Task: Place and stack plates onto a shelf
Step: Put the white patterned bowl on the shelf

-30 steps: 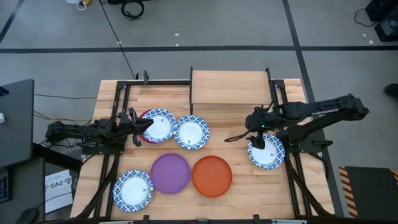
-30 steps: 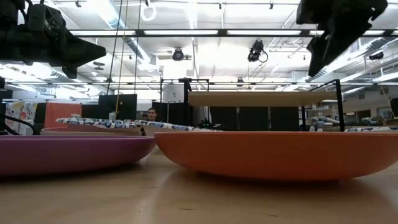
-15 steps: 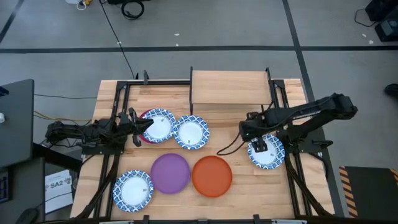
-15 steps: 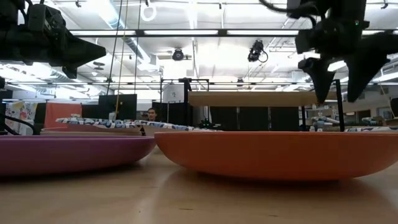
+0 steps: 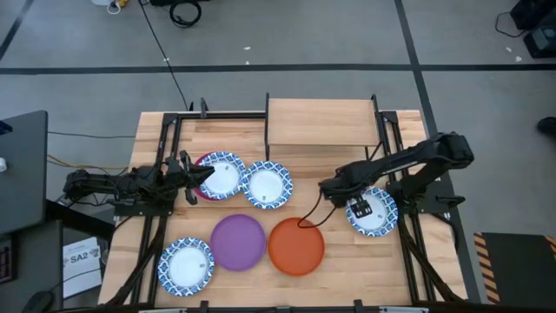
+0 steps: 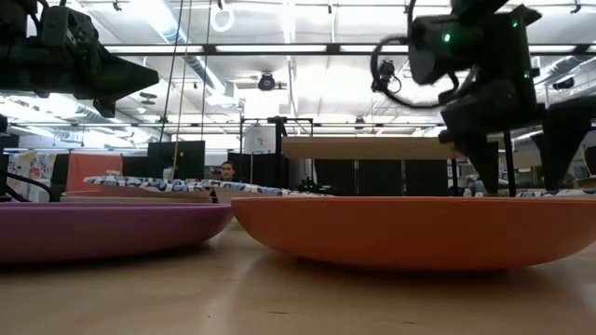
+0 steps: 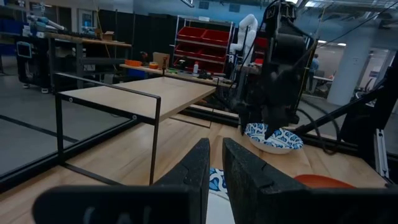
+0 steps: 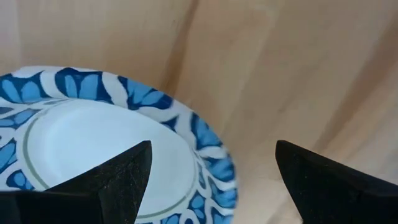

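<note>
Right gripper (image 5: 358, 209) is low over the blue-rimmed plate (image 5: 372, 213) at the right side of the bench (image 5: 347, 261), fingers (image 8: 112, 177) spread wide, straddling the plate's rim, nothing pinched. In the right wrist view that plate (image 8: 93, 137) lies flat on the wood, rim between the two finger tips; can't tell if they touch it

Left gripper (image 5: 198, 178) sits at the left side of the bench, at the edge of the blue-rimmed plate (image 5: 221, 174) that lies on the magenta plate (image 5: 202, 163). Its fingers (image 7: 199, 174) are nearly pressed together with a thin gap, holding nothing that I can see

Shelf (image 5: 321, 122) is at the back centre of the bench, top bare. In the low view the shelf (image 6: 372, 147) shows behind the right gripper (image 6: 521, 167)

Other plates, all flat on the bench:
- blue-rimmed plate (image 5: 268, 184) just beside the left stack
- purple plate (image 5: 238, 242) and orange plate (image 5: 296, 246) side by side at the front, about touching
- blue-rimmed plate (image 5: 186, 265) at front left, near the purple one
</note>
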Controlling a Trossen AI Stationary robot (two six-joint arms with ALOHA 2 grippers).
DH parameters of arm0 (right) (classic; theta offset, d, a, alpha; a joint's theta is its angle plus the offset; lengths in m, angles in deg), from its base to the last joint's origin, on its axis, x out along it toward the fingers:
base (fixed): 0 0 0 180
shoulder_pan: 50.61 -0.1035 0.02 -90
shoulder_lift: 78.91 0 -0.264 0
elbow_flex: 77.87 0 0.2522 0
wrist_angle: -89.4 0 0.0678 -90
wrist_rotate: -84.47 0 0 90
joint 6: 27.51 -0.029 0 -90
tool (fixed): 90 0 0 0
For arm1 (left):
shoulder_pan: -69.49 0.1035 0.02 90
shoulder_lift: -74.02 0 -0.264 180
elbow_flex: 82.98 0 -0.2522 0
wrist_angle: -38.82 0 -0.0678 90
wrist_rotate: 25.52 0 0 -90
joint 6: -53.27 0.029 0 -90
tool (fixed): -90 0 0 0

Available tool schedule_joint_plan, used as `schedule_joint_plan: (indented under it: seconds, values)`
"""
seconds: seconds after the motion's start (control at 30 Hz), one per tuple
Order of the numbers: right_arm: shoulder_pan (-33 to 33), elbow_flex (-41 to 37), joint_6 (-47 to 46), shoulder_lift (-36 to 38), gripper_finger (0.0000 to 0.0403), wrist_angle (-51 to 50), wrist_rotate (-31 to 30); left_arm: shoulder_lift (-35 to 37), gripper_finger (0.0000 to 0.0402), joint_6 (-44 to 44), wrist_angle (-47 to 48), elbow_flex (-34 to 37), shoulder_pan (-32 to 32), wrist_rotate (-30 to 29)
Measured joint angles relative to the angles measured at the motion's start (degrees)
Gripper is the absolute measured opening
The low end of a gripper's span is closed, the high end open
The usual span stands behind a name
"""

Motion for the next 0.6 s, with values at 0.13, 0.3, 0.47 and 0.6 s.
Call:
schedule_joint_plan:
  seconds: [0.13, 0.3, 0.47, 0.6]
  values:
    - [0.8, 0.0, 1.7, -3.3, 0.0347, 0.0, 0.2, 0.0, 0.0048, 0.0, 0.0, 0.0, 0.0, 0.0]
    - [2.0, 0.0, 1.8, -6.3, 0.0347, 0.0, 0.6, 0.0, 0.0048, 0.0, 0.0, 0.0, 0.0, 0.0]
    - [2.6, 0.0, 1.8, -7.5, 0.0347, 0.1, 2.2, 0.0, 0.0048, 0.0, 0.0, 0.0, 0.0, 0.0]
    - [2.6, 0.0, 1.9, -7.6, 0.0344, 0.0, 2.7, 0.0, 0.0048, 0.0, 0.0, 0.0, 0.0, 0.0]
